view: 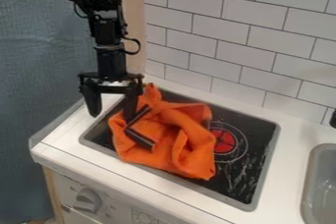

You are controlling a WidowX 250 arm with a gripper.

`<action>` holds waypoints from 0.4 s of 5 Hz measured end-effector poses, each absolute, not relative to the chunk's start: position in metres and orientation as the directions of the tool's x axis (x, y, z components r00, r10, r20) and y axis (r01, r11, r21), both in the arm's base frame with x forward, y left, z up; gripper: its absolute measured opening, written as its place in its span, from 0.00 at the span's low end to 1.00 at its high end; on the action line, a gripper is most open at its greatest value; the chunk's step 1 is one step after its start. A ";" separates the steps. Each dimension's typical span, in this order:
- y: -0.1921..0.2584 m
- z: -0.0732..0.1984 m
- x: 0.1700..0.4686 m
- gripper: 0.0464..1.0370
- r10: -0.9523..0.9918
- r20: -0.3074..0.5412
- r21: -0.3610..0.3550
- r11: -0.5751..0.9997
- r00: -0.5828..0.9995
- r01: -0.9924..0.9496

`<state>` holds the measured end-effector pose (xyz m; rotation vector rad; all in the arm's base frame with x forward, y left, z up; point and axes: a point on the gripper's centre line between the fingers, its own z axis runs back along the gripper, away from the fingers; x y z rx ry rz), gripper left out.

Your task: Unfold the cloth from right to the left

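Far left, blue-grey fabric-like backdrop [39, 95]. White countertop [62, 139] starts next to it, white round knob [87, 200] on the front panel below.

Black two-finger gripper [113, 109] hangs down at upper left of the hob, arm coming in from the top. Fingers spread wide, nothing pinched between them. Left-hand finger in view is over the counter by the hob's rim; right-hand one overlaps the cloth's upper-left part, contact can't be told.

Crumpled orange fabric cloth [191, 142], bunched, lies on the left and middle of the black glass hob with grey rim [263, 161]. Long axis slants from upper left to lower right: narrow peak up beside the right-hand finger, blunt corner down at lower right. Folds heaped in the middle. Two dark strips [141, 138] on its left part make a V, tip pointing left.

Red round burner mark [224, 141] just right of the cloth, partly covered by it. White brick-pattern tiles [246, 53] behind. Grey sink [324, 183] at right edge, set in the counter.
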<state>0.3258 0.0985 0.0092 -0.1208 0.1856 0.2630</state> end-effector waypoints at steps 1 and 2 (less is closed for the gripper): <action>0.096 0.041 0.331 0.96 0.259 -0.131 -0.102 0.957 0.957 -0.273; 0.092 0.073 0.328 0.96 0.257 -0.084 -0.118 0.957 0.963 -0.266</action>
